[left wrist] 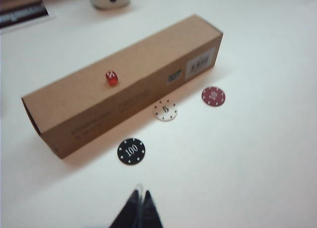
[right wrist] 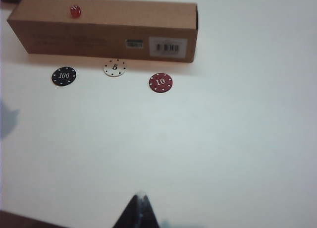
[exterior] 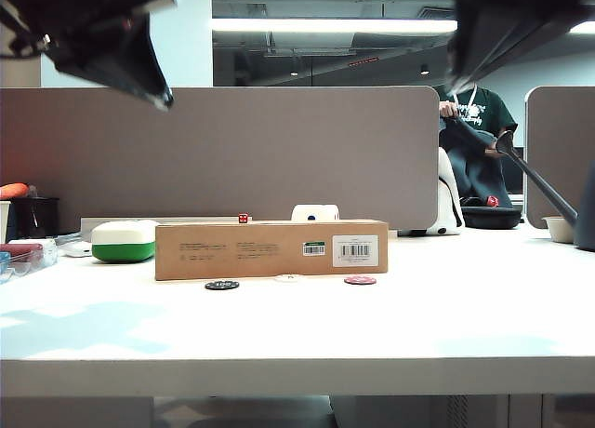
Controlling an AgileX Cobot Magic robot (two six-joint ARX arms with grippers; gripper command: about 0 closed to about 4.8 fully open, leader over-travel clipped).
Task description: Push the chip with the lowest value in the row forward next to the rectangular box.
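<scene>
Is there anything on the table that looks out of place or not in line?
Yes. The white chip marked 5 sits out of the row, closer to the rectangular box than the black 100 chip and red 10 chip. A small red die lies on the box. Both grippers hover apart from the chips, shut.

Chips (right wrist: 114, 67) marked 5, 100 (right wrist: 64, 76), 10 (right wrist: 160, 82).

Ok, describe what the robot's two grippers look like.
Both are black. The left gripper and right gripper each show dark fingers tapering to a narrow pointed tip. From the exterior camera they are bulky, angular black housings at the upper corners. A thin dark cable is visible on the left one.
</scene>
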